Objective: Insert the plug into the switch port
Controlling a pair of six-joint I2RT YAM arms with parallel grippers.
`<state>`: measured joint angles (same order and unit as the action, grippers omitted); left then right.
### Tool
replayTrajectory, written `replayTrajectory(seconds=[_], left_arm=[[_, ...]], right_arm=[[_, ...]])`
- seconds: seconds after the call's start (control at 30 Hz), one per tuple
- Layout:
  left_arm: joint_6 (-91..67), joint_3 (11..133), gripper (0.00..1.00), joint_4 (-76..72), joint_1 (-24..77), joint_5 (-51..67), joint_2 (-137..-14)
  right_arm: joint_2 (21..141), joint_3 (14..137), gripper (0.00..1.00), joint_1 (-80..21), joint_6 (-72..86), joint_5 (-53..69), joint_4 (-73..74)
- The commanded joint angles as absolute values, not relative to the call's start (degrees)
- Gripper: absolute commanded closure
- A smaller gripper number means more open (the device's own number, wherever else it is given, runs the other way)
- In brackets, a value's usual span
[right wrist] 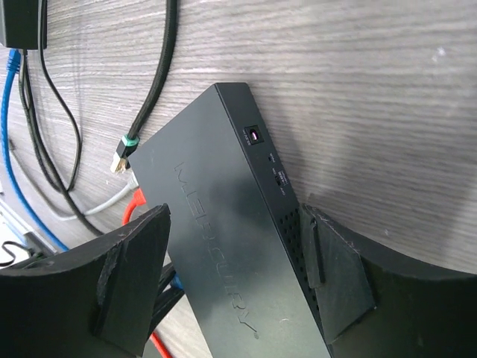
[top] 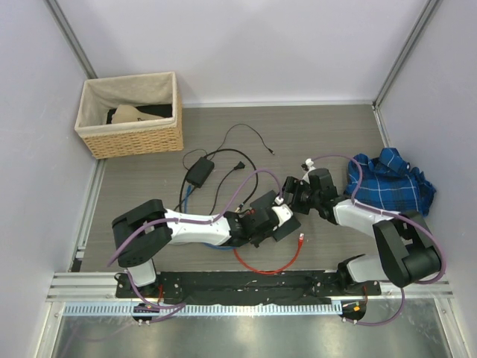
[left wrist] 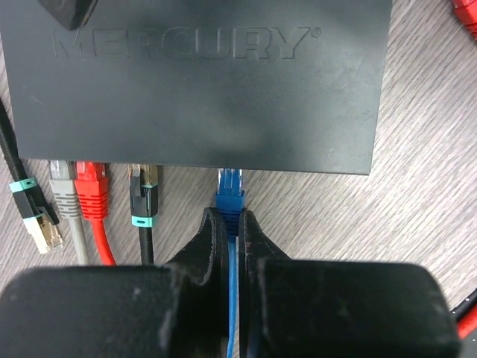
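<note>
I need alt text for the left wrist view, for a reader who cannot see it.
The jaws of the left gripper pinch a blue plug whose clear tip meets the near edge of a flat black switch marked MERCURY. Left of it, a grey plug, a red plug and a black plug sit in that edge.

Switch (left wrist: 194,82) dark grey-black, plain top, raised lettering in same colour. Blue plug (left wrist: 229,195) on blue cable. Beside it: grey plug (left wrist: 63,192), red plug (left wrist: 91,192), black plug (left wrist: 143,195) with teal band. Left tool (left wrist: 229,224) black. Bench (left wrist: 425,186) grey wood-grain. Cloth (top: 391,183) blue, white check lines. Basket (top: 138,136) tan weave.
</note>
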<state>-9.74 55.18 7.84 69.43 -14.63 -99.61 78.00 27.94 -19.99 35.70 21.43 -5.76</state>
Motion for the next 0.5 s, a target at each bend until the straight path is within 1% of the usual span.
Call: replayTrajectory(seconds=[0.0,0.17,0.23,0.4,0.47], left_arm=[[-7.21,61.6,1.0,-7.91,68.2,-18.2,-99.93],[-8.34,64.6,1.0,-7.38,67.06,-19.42,-100.89],[-11.05,65.83,1.0,-6.42,66.71,-22.58,-101.42],[-17.57,68.37,1.0,-1.86,65.57,-30.57,-102.83],[-19.86,68.12,1.0,-1.41,65.48,-31.81,-102.57]], right_arm=[[81.91,24.7,0.23,-26.8,39.72,30.23,2.55],[82.18,23.73,0.23,-31.11,42.61,30.32,0.36],[81.57,22.77,0.23,-31.46,43.77,30.76,-1.56],[77.79,20.74,0.23,-31.73,46.49,28.75,-0.44],[75.16,20.04,0.24,-31.73,47.11,27.25,-0.35]])
